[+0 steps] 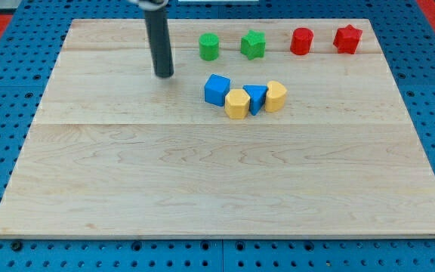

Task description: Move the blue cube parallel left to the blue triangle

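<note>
Board (127, 174) carrying every block, blue cube (217, 89) touching yellow block (237, 103), blue triangle (255, 98) just beyond; my tip (164, 75) left of them, a bare rod with no fingers

Bright even lighting, soft short shadows beside blocks, sharp focus, no glare

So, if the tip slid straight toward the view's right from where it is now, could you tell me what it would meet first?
Probably the blue cube. My tip sits to its left and slightly nearer the view's top, so it might only clip the cube's upper edge. The green blocks lie above that line.
</note>
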Motion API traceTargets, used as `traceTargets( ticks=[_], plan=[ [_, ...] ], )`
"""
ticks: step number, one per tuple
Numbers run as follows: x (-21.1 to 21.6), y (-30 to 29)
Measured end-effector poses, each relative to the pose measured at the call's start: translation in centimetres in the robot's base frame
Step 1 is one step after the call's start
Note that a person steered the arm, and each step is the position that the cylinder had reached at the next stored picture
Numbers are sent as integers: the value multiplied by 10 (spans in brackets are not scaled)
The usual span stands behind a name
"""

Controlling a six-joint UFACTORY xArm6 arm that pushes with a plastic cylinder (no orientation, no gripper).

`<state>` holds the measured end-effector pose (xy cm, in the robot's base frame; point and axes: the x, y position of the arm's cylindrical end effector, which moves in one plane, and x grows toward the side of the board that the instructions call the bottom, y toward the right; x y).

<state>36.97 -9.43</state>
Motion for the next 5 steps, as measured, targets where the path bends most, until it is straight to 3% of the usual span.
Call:
traceTargets(
  ticks=[1,3,4,5],
  plan=[
    [67,35],
    [77,231],
    [44,221],
    [36,156]
  ],
)
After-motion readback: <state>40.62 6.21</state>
